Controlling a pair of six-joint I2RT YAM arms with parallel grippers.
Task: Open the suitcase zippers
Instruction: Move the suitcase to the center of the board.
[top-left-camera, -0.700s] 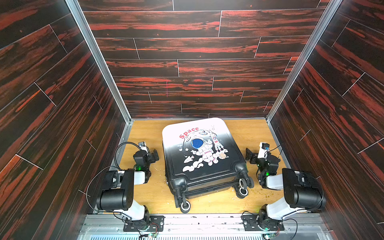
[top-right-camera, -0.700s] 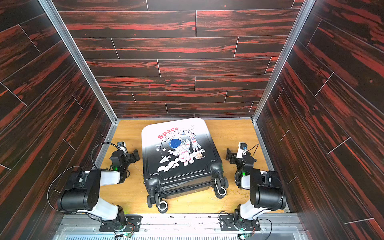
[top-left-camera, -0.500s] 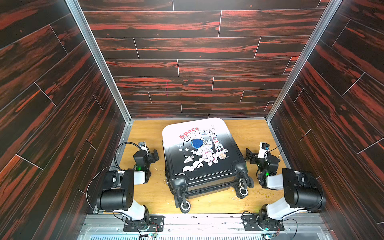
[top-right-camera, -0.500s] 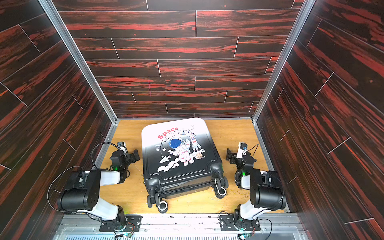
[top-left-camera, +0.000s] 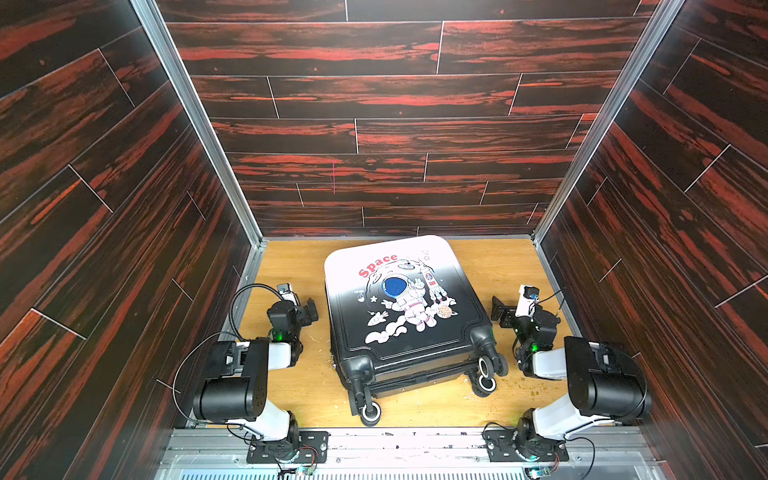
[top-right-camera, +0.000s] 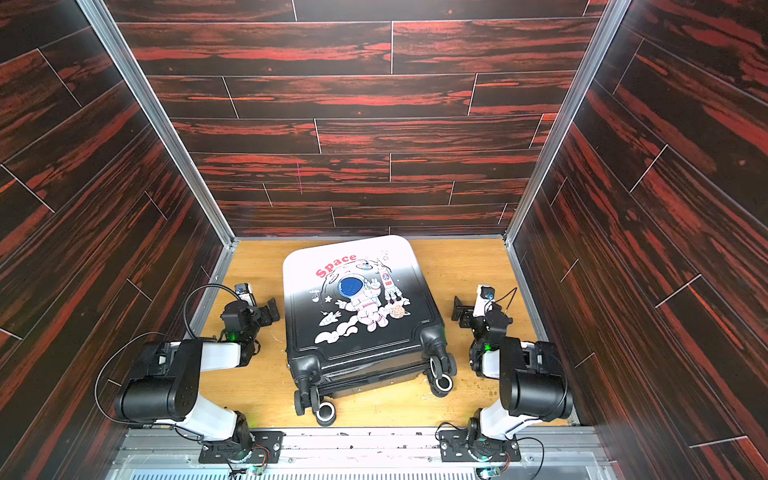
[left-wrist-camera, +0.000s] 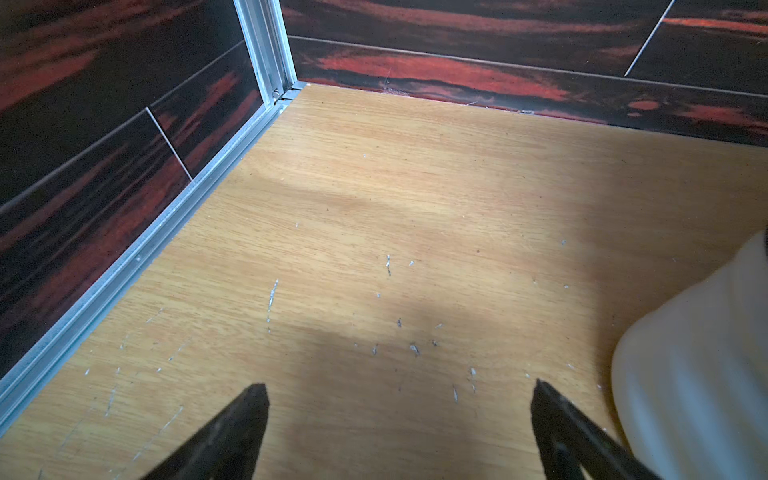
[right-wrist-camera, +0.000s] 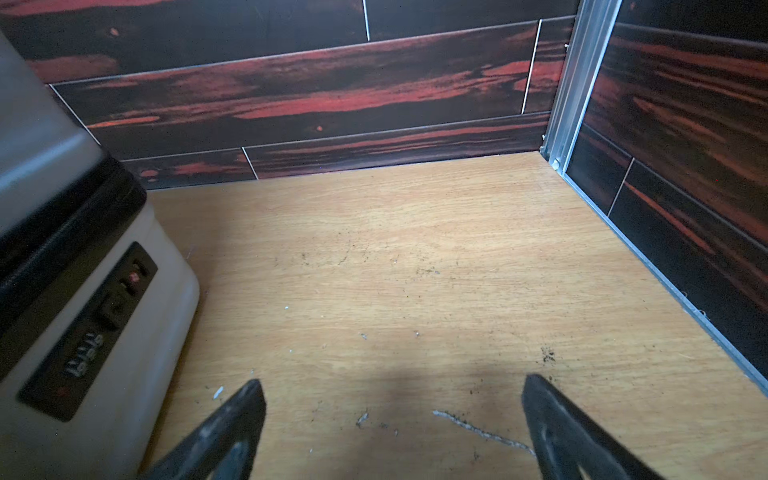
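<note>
The suitcase (top-left-camera: 399, 316) lay flat near ctr of the wooden board (top-left-camera: 291, 266), astronaut print up, slightly skewed. Its white end pointed to approx. 12 o'clock and its black end with the wheels (top-left-camera: 370, 411) to approx. 6 o'clock; same layout in both top views (top-right-camera: 357, 316). The L arm's left gripper (top-left-camera: 309, 309) sat at 9 o'clock of the case, just beside its side wall but not touching. In the left wrist view the left gripper (left-wrist-camera: 399, 395) had its fingers (left-wrist-camera: 237, 432) spread wide over bare board, nothing between them, with a white corner of the case (left-wrist-camera: 698, 365) alongside. The R arm's right gripper (top-left-camera: 498, 309) sat at 3 o'clock of the case, near but apart. In the right wrist view the right gripper (right-wrist-camera: 390, 386) likewise had its fingers (right-wrist-camera: 557, 424) spread wide and empty. That view showed the zippers (right-wrist-camera: 70, 208) as a black band between the two shell halves, w/ a dark lock panel (right-wrist-camera: 87, 332) on the shell below it. No pulls could be made out. Dark red wood-pattern wall panels (top-left-camera: 374, 137) enclosed the board on three sides.
</note>
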